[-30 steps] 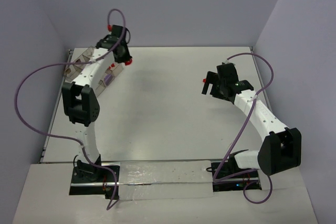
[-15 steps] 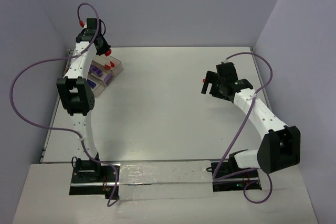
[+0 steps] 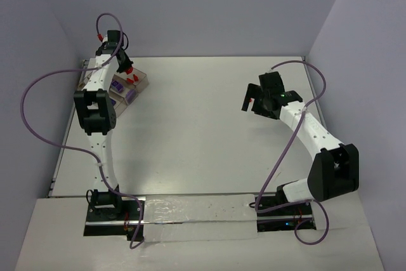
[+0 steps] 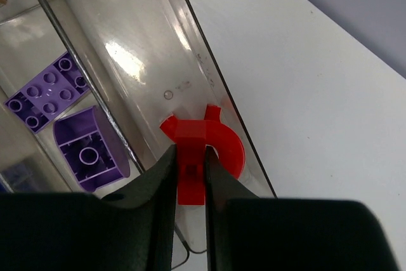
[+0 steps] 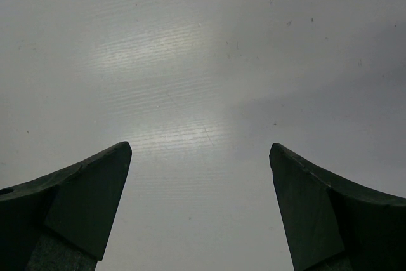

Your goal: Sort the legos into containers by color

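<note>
Two arms show from above: my left gripper (image 3: 125, 66) hangs over the far end of the tray (image 3: 144, 81) at the left rear corner of the table (image 3: 209, 131), and my right gripper (image 3: 252, 101) hovers over bare table, well apart from it. A second ago my left wrist leaned out past the tray's right side. It has since swung back and to the left, so the fingers now point down into the tray, while my right arm has hardly stirred

From my left wrist, the jaws are clamped on a red rounded piece (image 4: 226, 147), held at the compartment (image 4: 146, 49) along the tray's outer wall. Two purple bricks (image 4: 47, 90) lie beyond a divider (image 4: 82, 71) in the next compartment. Whether the red piece touches the floor I cannot tell

From my right wrist, the jaws stand spread wide with nothing between them, only table below

I judge the carry is done: red has reached a compartment free of purple, so letting go looks like the next step
</note>
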`<state>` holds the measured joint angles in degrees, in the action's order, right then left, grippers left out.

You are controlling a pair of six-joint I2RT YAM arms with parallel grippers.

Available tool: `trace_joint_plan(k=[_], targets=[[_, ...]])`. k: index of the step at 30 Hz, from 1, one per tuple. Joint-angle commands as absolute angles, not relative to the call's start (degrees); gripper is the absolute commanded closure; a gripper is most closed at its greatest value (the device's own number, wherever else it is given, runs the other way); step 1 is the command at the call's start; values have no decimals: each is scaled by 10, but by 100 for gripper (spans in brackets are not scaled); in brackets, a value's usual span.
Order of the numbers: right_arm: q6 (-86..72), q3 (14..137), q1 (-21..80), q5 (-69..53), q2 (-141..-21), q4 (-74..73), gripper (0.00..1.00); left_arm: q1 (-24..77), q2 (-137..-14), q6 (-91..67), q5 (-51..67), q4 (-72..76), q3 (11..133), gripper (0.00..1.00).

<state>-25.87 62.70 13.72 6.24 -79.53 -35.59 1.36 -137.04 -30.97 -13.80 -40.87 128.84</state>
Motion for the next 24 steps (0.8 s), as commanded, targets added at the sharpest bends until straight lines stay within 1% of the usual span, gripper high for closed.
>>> trace_joint_plan(k=[1,4,8,10,13,18,22,24], targets=[[-258,657,138,64,-805,-363,3,6,-1381,-305,-156,-377,1316,68],[-257,663,139,65,-809,-365,3,4,-1376,-301,-155,-373,1306,43],[-258,665,140,65,-809,-366,3,4,-1353,-284,-146,-362,1289,27],[-258,665,141,66,-806,-367,3,5,-1336,-279,-142,-363,1286,25],[-262,661,142,73,-799,-367,3,14,-1299,-263,-134,-363,1273,25],[-265,657,141,89,-796,-357,3,76,-1195,-221,-138,-348,1230,25],[-264,688,134,125,-829,-339,2,139,-1113,-219,-112,-335,1145,24],[-266,719,121,125,-863,-331,2,162,-1083,-230,-101,-334,1115,21]])
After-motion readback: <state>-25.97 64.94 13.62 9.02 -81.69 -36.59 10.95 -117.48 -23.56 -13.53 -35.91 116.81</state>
